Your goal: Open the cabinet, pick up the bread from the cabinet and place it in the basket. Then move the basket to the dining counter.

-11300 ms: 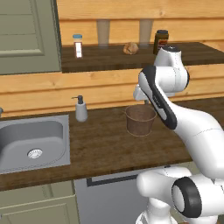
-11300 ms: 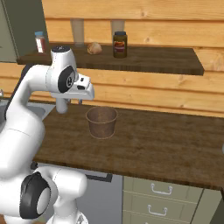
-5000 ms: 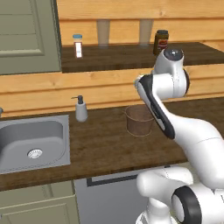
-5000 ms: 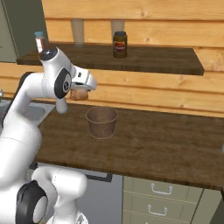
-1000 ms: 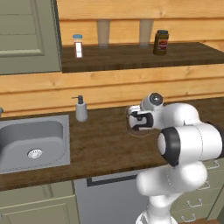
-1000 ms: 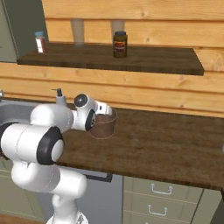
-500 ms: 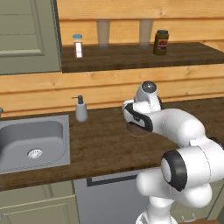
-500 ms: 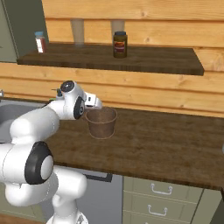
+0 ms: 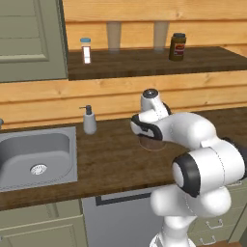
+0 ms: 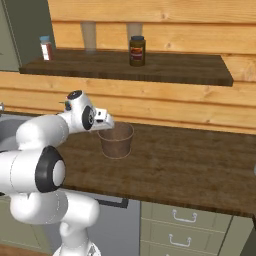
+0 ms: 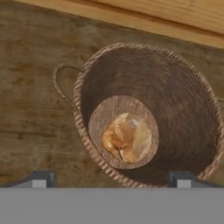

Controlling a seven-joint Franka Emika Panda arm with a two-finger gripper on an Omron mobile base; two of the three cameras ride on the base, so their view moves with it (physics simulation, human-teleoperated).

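The brown woven basket (image 10: 116,140) stands on the dark wooden counter, its thin hoop handle (image 11: 60,84) folded down at one side. The tan lumpy bread (image 11: 127,138) lies on the basket's round bottom. My gripper (image 11: 111,179) hangs just above the basket and looks straight down into it, open, its two fingertips (image 11: 41,178) wide apart with nothing between them. In the right base view the gripper (image 10: 106,121) sits over the basket's left rim. In the left base view my arm covers most of the basket.
On the shelf above stand a dark jar with a red label (image 10: 137,51), a small blue-capped bottle (image 9: 86,50) and two glasses. A soap bottle (image 9: 89,120) and the sink (image 9: 34,154) lie to the left. The cabinet door (image 9: 29,38) is shut.
A second ago the hand was low against the basket's rim. The arm has since lifted it a little above the basket; the bread stays inside.
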